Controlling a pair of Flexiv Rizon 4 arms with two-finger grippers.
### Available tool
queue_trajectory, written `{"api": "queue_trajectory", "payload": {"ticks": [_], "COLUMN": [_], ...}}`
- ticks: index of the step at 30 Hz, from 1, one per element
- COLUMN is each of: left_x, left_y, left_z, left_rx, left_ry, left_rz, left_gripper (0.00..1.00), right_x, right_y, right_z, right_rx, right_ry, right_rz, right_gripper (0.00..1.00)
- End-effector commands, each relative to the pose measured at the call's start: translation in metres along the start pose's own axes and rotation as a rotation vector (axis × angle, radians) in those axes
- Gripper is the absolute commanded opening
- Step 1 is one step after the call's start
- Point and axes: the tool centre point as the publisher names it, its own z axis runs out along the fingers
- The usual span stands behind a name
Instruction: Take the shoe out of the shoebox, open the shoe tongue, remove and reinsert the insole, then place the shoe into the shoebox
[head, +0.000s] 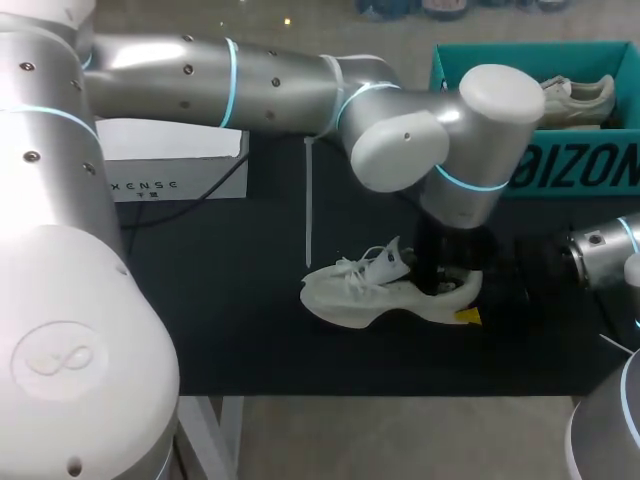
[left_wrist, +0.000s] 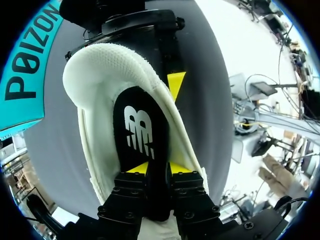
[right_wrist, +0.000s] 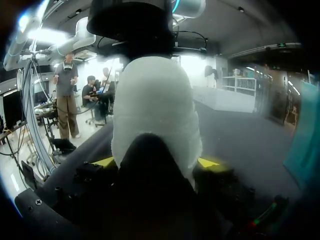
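Pointing down, left end effector (left_wrist: 159, 169) pinching insole (left_wrist: 140, 130); right end effector (right_wrist: 156, 162) clamping shoe (right_wrist: 155, 100)

Overhead light glares off the left arm (head: 160, 70), elsewhere dim.

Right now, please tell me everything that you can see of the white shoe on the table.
The white shoe is a mesh-looking sneaker with white laces and a thick sole, upright on the black table, toe toward my left. Its tongue is raised. A black insole with a white logo lies in it, pinched by the left gripper. The right gripper clamps the heel from both sides.
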Motion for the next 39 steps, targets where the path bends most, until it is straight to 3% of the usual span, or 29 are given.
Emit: {"api": "queue_trajectory", "payload": {"ticks": [1, 4, 7, 20, 26, 39], "left_x": [-0.002, -0.005, -0.008, -0.004, -0.006, 0.0], "left_y": [-0.004, -0.006, -0.007, -0.008, 0.0, 0.01], "left_z": [0.007, 0.011, 0.021, 0.051, 0.036, 0.006], "left_rx": [-0.007, -0.012, -0.013, -0.025, -0.014, -0.014], "left_ry": [-0.019, -0.058, -0.105, -0.207, -0.296, -0.383], "left_rz": [0.004, 0.007, 0.025, 0.058, 0.017, -0.018], "left_gripper": [0.19, 0.16, 0.0, 0.0, 0.0, 0.0], "right_x": [-0.001, -0.001, -0.001, -0.001, -0.001, -0.001], "right_y": [-0.008, -0.008, -0.008, -0.008, -0.008, -0.008], "right_z": [0.006, 0.006, 0.006, 0.006, 0.006, 0.006], "right_rx": [0.001, 0.001, 0.001, 0.001, 0.001, 0.001], "right_ry": [-0.002, -0.002, -0.002, -0.002, -0.002, -0.002], "right_rz": [0.0, 0.0, 0.0, 0.0, 0.0, 0.0], "right_gripper": [0.0, 0.0, 0.0, 0.0, 0.0, 0.0]}}
